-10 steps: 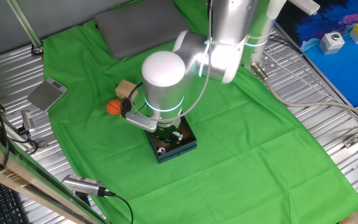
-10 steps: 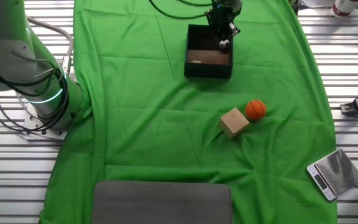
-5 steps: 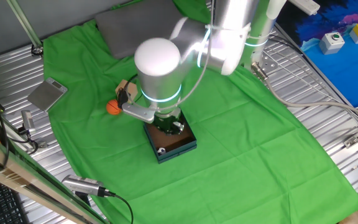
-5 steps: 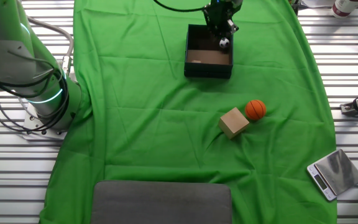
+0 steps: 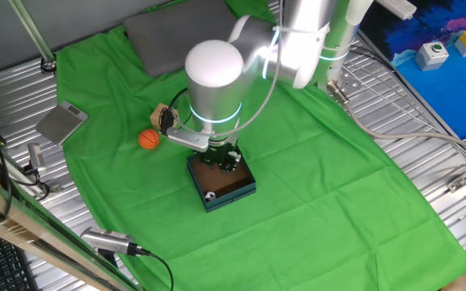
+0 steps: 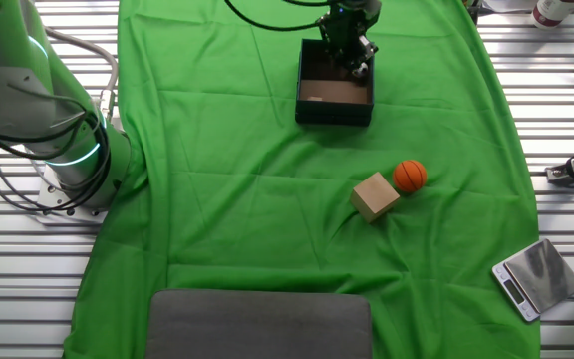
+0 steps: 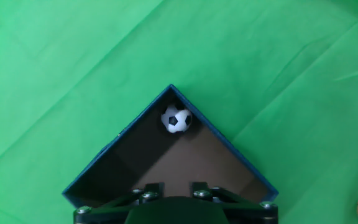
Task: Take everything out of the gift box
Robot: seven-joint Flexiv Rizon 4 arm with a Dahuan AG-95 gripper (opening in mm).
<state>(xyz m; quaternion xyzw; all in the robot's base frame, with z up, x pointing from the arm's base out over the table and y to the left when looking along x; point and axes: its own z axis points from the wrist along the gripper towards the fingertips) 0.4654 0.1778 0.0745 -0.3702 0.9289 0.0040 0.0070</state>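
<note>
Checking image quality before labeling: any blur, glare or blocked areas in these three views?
Hand view: sharp, soccer ball crisp in the gift box corner; gripper mount fills the bottom edge. One fixed view: glare on the white arm joint, which hides part of the box. Other fixed view: evenly lit, orange ball clear.

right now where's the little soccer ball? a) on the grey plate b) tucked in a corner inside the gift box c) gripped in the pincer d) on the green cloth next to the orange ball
b: the hand view shows the soccer ball sitting in a corner inside the gift box, while the orange ball lies out on the cloth.
</note>
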